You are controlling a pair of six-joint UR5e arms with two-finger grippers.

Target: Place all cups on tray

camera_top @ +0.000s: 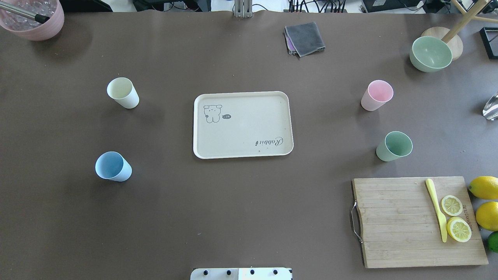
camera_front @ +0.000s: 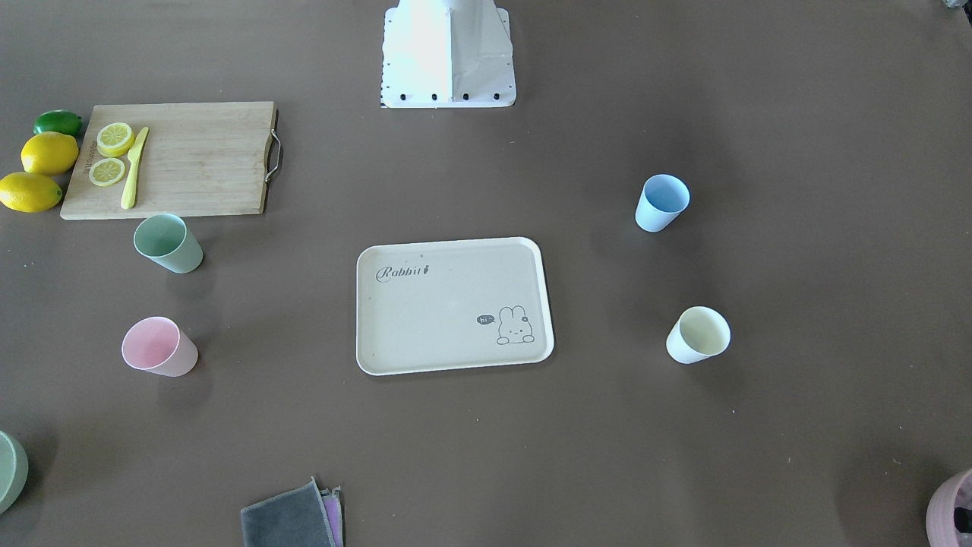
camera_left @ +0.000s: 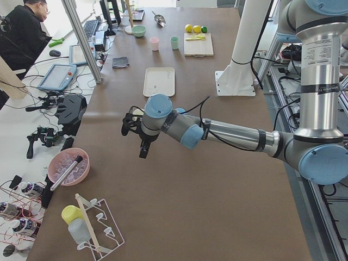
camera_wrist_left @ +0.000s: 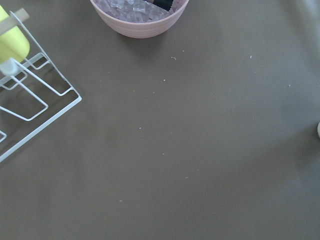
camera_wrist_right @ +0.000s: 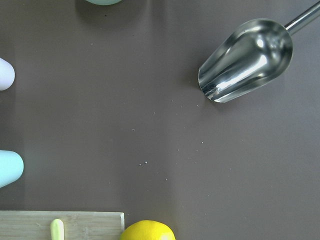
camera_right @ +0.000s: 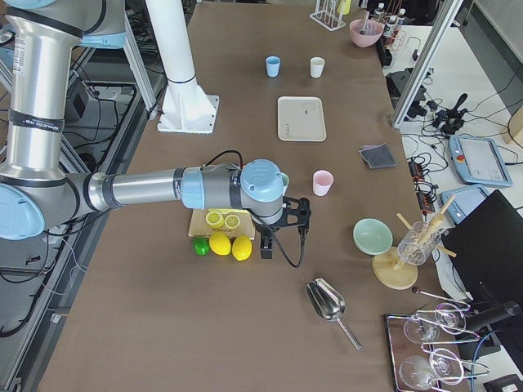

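Overhead view, tray as dial centre
- tray (camera_top: 243,124) mid-table, bare, no cup on it
- cream cup (camera_top: 123,93) at 10 o'clock, blue cup (camera_top: 113,166) at 8, pink cup (camera_top: 376,95) at 2, green cup (camera_top: 394,146) between 3 and 4; all upright, all well apart from the tray
- left gripper (camera_left: 135,133) hangs out past the blue and cream cups, right gripper (camera_right: 284,227) out by the lemons (camera_right: 221,243); both seen from the side cameras only, fingers spread on both; nothing seen held

Task judged not begun

Risks
- cups look light and tapered: a finger clipping a rim on the way down would likely tip or roll one
- green cup sits near the cutting board (camera_top: 418,221) at its 5 o'clock; a wide approach could hit the board
- a cup set on the raised rim would lean and topple
- both arms over the tray together could collide
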